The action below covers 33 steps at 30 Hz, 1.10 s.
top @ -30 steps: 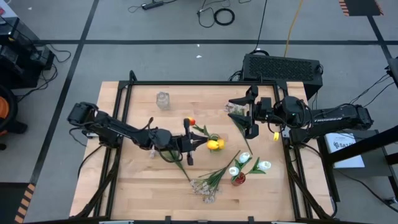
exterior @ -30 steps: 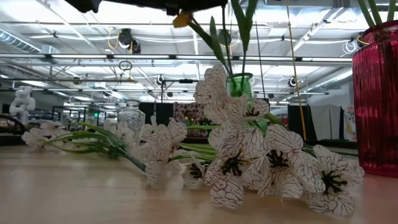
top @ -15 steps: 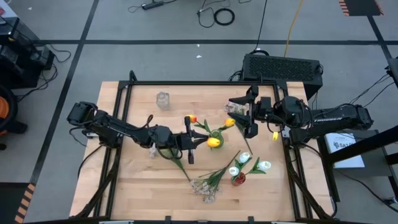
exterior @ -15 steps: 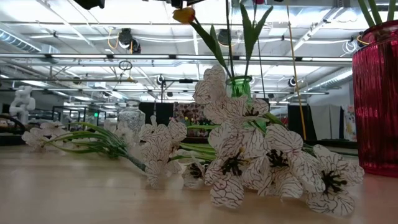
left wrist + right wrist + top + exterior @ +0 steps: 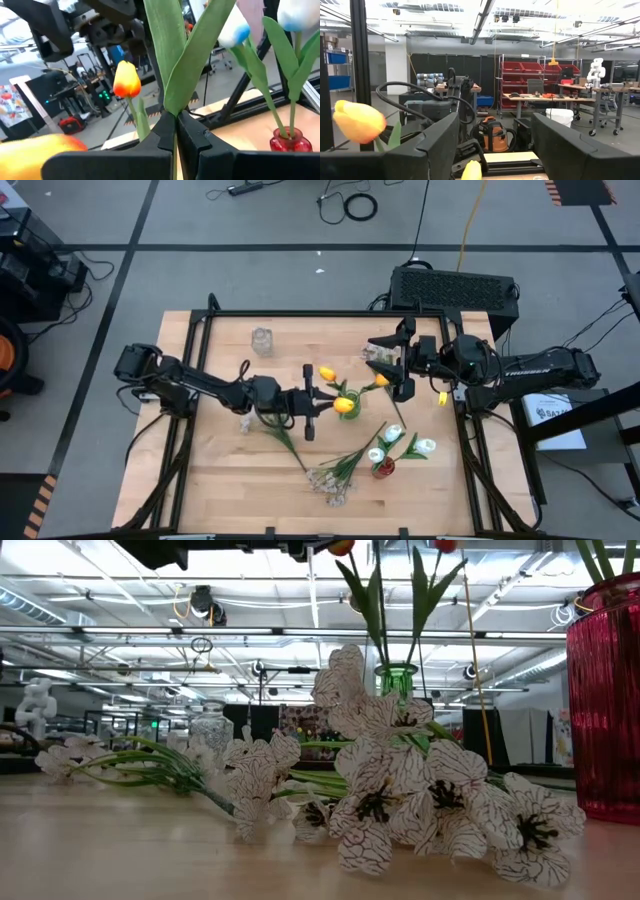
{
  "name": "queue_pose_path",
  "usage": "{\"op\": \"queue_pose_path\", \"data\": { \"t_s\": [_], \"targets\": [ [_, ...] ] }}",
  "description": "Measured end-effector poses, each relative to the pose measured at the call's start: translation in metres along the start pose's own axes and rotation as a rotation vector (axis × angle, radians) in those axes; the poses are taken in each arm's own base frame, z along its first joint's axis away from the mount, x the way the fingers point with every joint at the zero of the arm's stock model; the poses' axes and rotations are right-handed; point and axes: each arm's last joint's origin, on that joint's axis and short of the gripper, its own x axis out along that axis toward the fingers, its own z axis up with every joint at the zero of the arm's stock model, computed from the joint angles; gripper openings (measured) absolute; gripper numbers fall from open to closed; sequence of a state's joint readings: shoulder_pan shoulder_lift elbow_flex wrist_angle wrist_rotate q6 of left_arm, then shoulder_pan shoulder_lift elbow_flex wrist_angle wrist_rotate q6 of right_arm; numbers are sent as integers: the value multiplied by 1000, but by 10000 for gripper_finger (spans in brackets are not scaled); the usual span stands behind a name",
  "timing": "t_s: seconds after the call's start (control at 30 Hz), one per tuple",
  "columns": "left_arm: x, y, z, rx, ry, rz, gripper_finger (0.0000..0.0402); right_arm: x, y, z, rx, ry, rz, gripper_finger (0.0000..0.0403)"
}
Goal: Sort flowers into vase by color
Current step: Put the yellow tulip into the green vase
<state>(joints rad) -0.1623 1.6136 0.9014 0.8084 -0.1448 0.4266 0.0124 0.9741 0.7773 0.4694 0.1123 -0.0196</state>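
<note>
Where the pale wooden table [image 5: 220, 450] meets its black frame, the dark left arm reaches inward, and the left gripper [image 5: 312, 401] is clamped on the green stem of an orange-yellow tulip [image 5: 326, 372], just to the left of the green glass vase [image 5: 345, 402]; in the left wrist view the fingers [image 5: 192, 137] pinch smooth, broad leaves together. A clear glass jar [image 5: 262, 340] stands well behind and to the left of that vase. In the vase sit yellow tulips [image 5: 345, 406] with waxy petals. In front of the vase lies a bushy spray of tiny pale blossoms [image 5: 333, 483], thin-stemmed and papery. To the right of that spray and in front of the green vase, white tulips [image 5: 400, 442] rise from a red vase [image 5: 383, 469]. Right of the green vase hangs the right gripper [image 5: 396, 368], its fingers spread wide and empty, an orange-yellow bloom [image 5: 381, 380] close beside it. Around the table runs grey floor [image 5: 120, 280] with dark lines and loose cables.
</note>
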Motion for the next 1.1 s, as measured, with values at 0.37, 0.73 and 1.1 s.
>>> {"op": "queue_pose_path", "data": {
  "t_s": [0.37,0.73,1.1],
  "targets": [
    [24,-7,-6,14,49,-27,7,0,0,0,0,1,0,240],
    [25,-9,-12,24,106,-31,7,0,0,0,0,3,3,240],
    [27,-12,-21,52,150,-3,75,0,0,0,0,3,3,240]
  ]
}}
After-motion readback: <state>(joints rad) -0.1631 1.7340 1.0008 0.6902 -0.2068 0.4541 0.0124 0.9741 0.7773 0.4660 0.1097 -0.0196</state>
